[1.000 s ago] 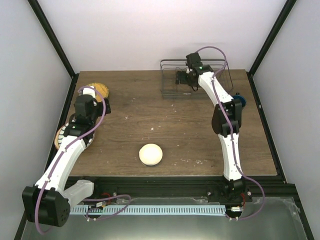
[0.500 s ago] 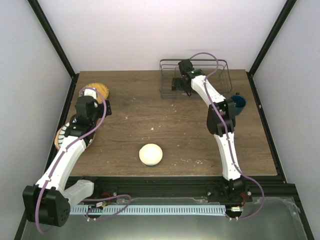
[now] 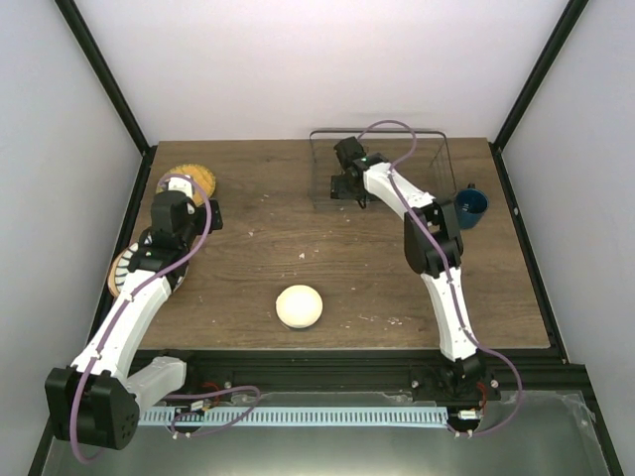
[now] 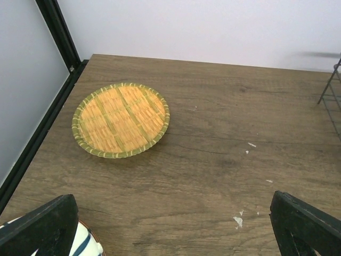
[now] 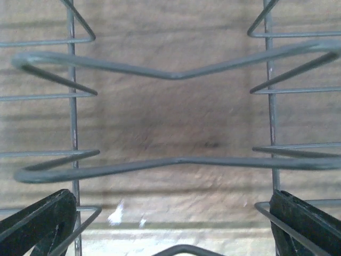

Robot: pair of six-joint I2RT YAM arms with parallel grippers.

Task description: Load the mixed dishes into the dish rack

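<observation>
My right claw (image 5: 170, 226), wide and empty, sits low in the dish rack (image 3: 437, 159) at one o'clock. Swinging sideways could snag its wires.

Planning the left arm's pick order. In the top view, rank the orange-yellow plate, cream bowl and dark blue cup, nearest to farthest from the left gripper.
From the left gripper, which is open:
1. orange-yellow plate: far left, just beyond the gripper.
2. cream bowl: centre, toward the near edge.
3. dark blue cup: far right side.
</observation>
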